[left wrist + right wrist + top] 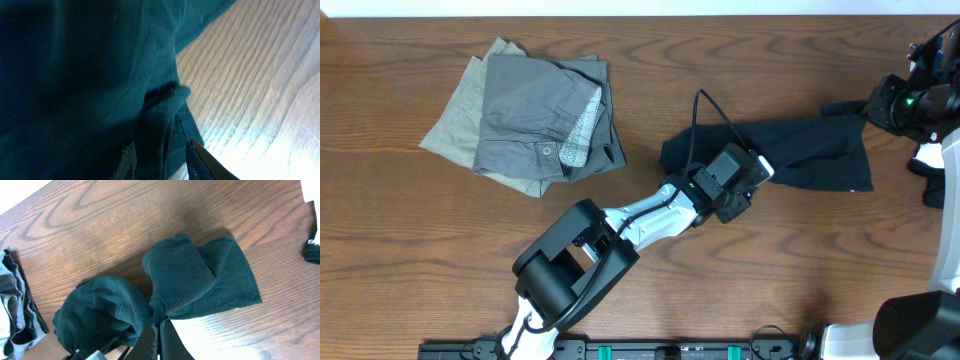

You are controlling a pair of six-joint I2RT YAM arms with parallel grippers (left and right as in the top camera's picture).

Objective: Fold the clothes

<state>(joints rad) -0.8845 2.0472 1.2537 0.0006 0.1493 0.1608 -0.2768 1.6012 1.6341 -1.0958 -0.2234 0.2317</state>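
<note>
A long black garment (810,150) lies crumpled across the middle right of the table. My left gripper (758,176) is down on its middle. In the left wrist view a raised fold of the dark cloth (75,75) fills the gap between the fingers (200,161), and my left gripper (160,149) is part open around it. My right gripper (870,108) holds the garment's far right end. In the right wrist view my right gripper (159,320) is shut, its tips pinching a bunched edge of the black garment (190,275).
A folded grey piece (535,120) with a buttoned waistband lies on a khaki piece (455,125) at the back left, and it also shows at the edge of the right wrist view (12,310). A black cable (705,115) loops over my left arm. Bare wood (800,280) lies in front.
</note>
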